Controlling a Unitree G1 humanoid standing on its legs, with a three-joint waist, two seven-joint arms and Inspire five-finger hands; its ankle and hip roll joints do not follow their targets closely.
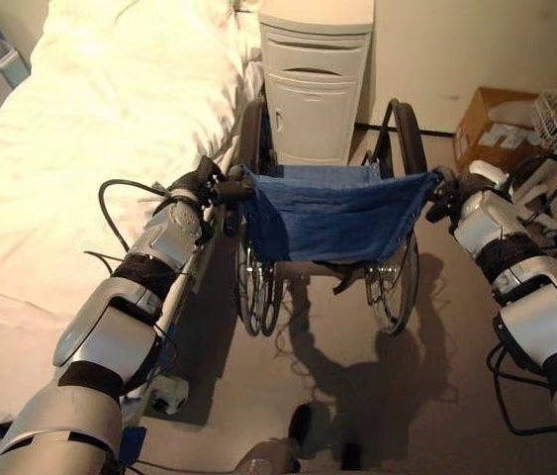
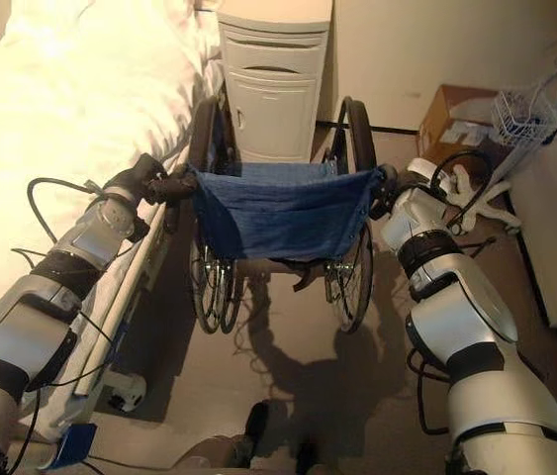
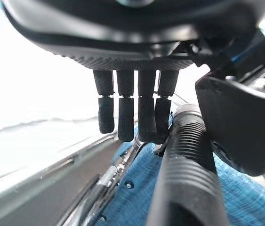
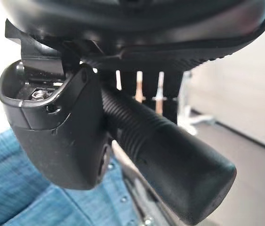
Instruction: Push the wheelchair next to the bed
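left hand [image 3: 137, 113] curled on wheelchair [image 1: 332, 213] grip | right hand [image 4: 61, 127] clasps grip | bed [image 1: 90, 148] beside

Silver-grey arm shells, black joint bands, each robot hand [image 1: 199, 184] dark, ribbed fingers [image 3: 125, 113].

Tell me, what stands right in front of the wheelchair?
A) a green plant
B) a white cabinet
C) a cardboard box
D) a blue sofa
B: a white cabinet stands just ahead of the wheelchair, beside the bed; the cardboard box sits farther off to the right.
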